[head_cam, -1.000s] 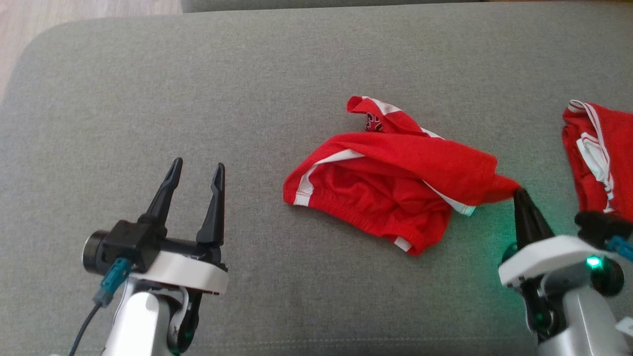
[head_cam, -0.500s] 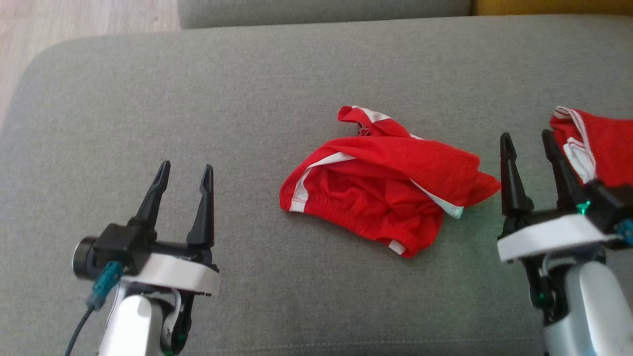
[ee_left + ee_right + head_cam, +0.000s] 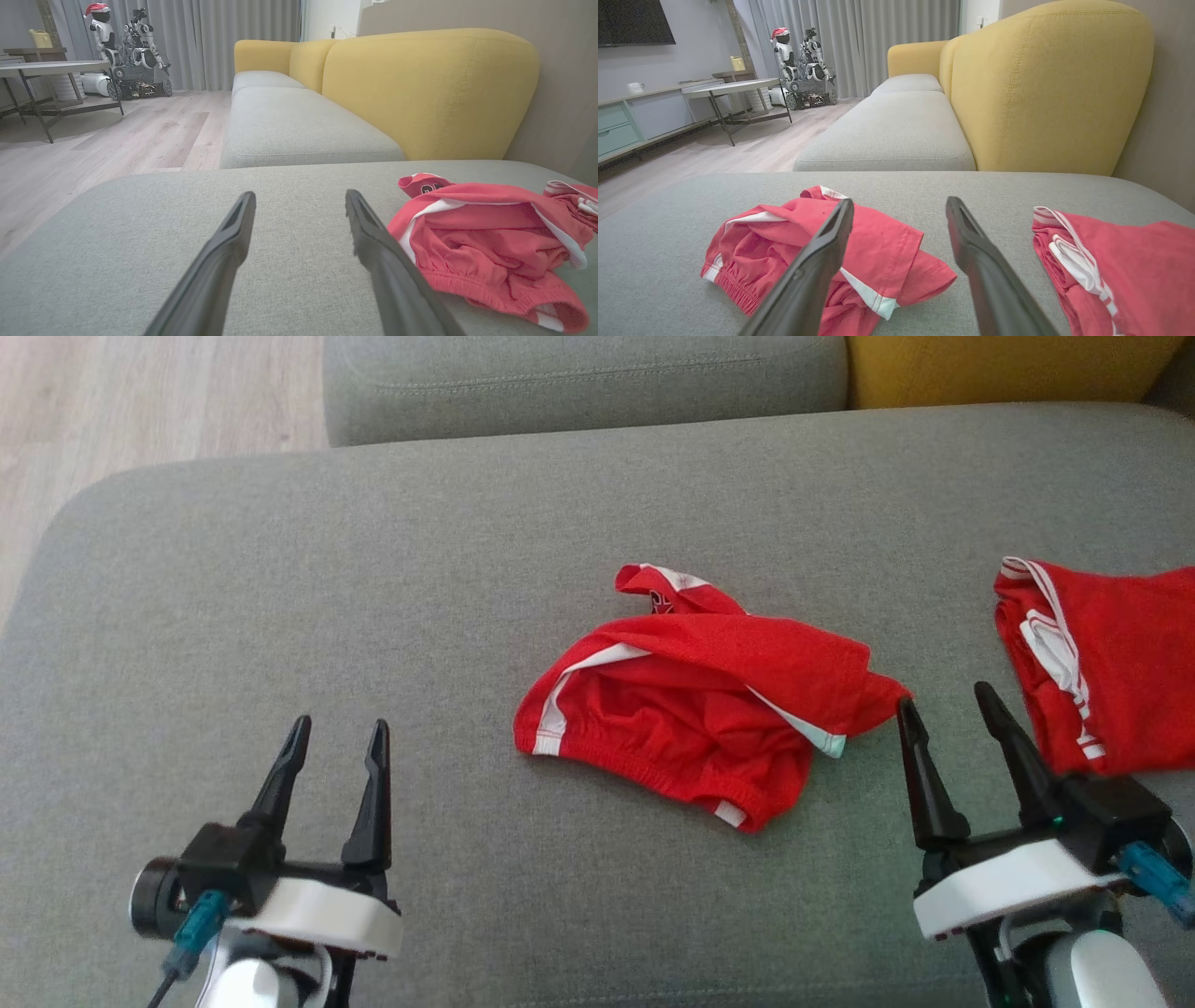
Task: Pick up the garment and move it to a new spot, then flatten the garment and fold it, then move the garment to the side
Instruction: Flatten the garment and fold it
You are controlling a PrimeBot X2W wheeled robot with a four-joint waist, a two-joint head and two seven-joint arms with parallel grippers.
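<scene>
Shorts (image 3: 691, 709) crumpled on cushion (image 3: 373, 569), left gripper (image 3: 339, 723) and right gripper (image 3: 943, 698) gaping empty; needed pinching at opposite waistband ends, pulling flat.

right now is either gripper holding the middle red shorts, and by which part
Nothing is held: the left gripper and right gripper both stand open, and the shorts lie loose on the cushion.

Ends in a left claw (image 3: 339, 721) and right claw (image 3: 943, 695), each with two long tapering black fingers on a black block over a curved white plate. Carries a teal plug (image 3: 194, 922) and dark cable (image 3: 161, 987) left, a blue plug (image 3: 1156, 882) right.
</scene>
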